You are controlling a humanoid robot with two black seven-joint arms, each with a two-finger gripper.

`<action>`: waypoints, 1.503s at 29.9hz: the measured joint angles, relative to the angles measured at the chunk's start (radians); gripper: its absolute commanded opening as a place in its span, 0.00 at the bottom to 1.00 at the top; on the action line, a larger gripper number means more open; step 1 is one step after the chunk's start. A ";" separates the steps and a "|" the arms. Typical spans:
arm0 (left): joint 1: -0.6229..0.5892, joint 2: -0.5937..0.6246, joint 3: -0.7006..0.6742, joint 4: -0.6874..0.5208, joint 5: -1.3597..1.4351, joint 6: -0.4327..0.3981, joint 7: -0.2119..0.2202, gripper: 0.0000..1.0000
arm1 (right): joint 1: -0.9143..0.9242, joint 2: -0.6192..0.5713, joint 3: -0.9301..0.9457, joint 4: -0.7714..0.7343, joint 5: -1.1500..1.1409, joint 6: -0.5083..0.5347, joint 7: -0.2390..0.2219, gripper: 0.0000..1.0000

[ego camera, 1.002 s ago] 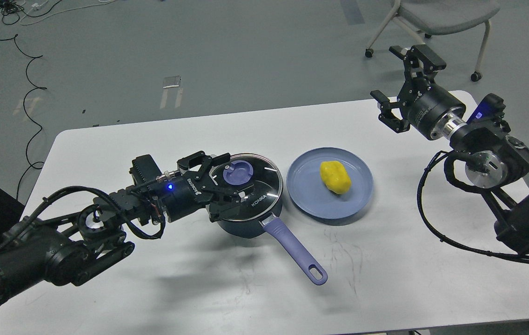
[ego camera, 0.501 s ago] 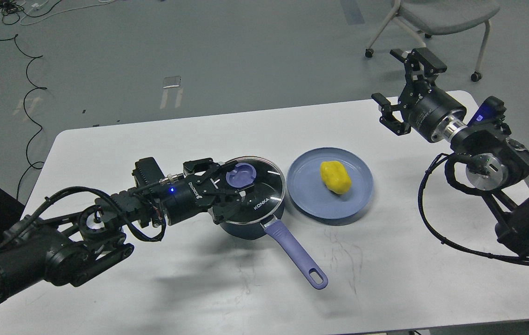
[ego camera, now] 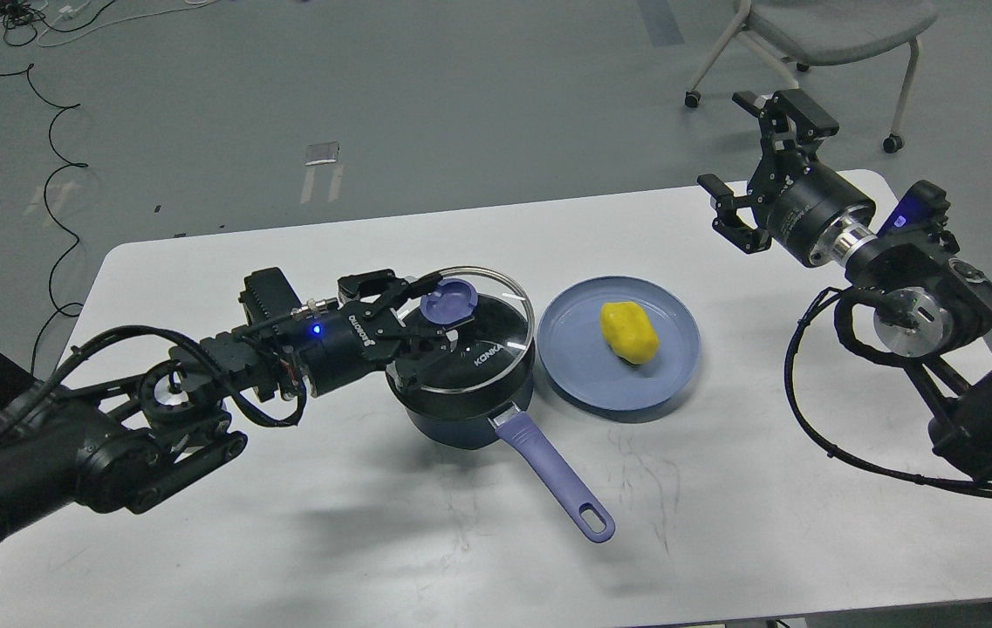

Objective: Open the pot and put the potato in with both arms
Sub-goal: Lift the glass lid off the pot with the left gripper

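Note:
The dark-blue pot (ego camera: 461,423) stands at the table's middle, its lavender handle (ego camera: 558,482) pointing to the front right. My left gripper (ego camera: 434,324) is shut on the purple knob (ego camera: 448,305) of the glass lid (ego camera: 478,349) and holds the lid tilted, its far edge raised off the pot. The yellow potato (ego camera: 628,331) lies on a blue-grey plate (ego camera: 583,371) just right of the pot. My right gripper (ego camera: 753,166) is open and empty, high above the table's far right edge.
The white table (ego camera: 373,541) bears faint pen marks in front of the plate. A grey wheeled chair (ego camera: 818,35) stands beyond the table at the back right. Cables lie on the floor at the back left.
My left gripper closed on the lid's knob and lifted it, so the lid now tilts up off the pot. The right arm barely moved.

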 measured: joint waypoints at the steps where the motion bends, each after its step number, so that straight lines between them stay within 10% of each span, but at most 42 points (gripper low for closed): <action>1: -0.012 0.007 0.000 -0.001 -0.007 0.000 0.000 0.54 | 0.000 0.000 0.000 0.000 0.000 0.000 0.000 1.00; 23: 0.123 0.308 0.005 0.012 -0.199 0.007 0.001 0.54 | 0.003 -0.018 0.000 -0.009 0.000 0.000 0.002 1.00; 45: 0.285 0.175 0.007 0.192 -0.224 0.053 0.000 0.55 | 0.008 -0.030 -0.002 -0.011 0.000 0.000 0.002 1.00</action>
